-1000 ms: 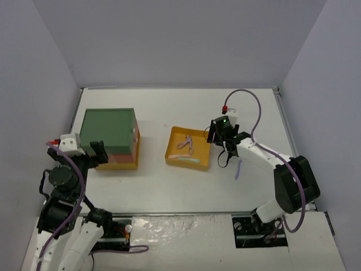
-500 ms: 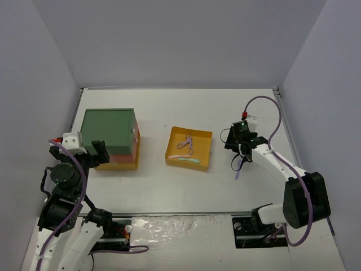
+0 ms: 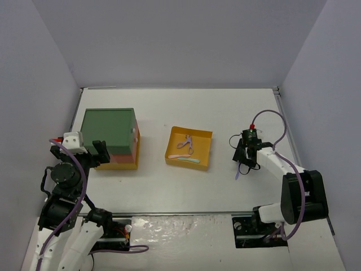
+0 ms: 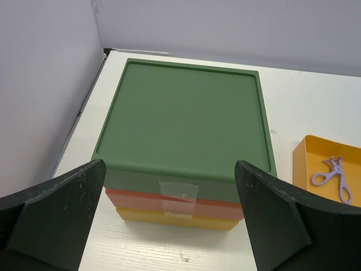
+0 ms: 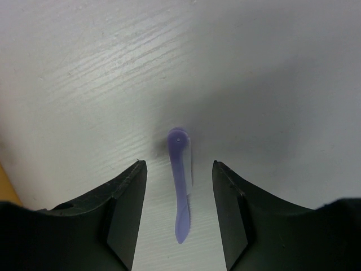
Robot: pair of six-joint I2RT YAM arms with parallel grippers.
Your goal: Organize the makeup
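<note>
A lavender stick [image 5: 180, 183] lies flat on the white table between the open jaws of my right gripper [image 5: 176, 210]; neither finger touches it. In the top view the same stick [image 3: 238, 171] lies just below the right gripper [image 3: 243, 161]. A yellow tray [image 3: 204, 153] in the middle holds the lavender scissor-like tool [image 3: 189, 144], a peach stick [image 3: 179, 156] and a mint stick [image 3: 190, 160]. The scissor-like tool also shows in the left wrist view [image 4: 334, 178]. My left gripper [image 4: 169, 226] is open and empty, hovering in front of the drawer box.
The green-red-yellow drawer box [image 3: 110, 135] stands at the left, its drawers shut, with clear tape [image 4: 179, 197] across the front. Grey walls enclose the table on the left, back and right.
</note>
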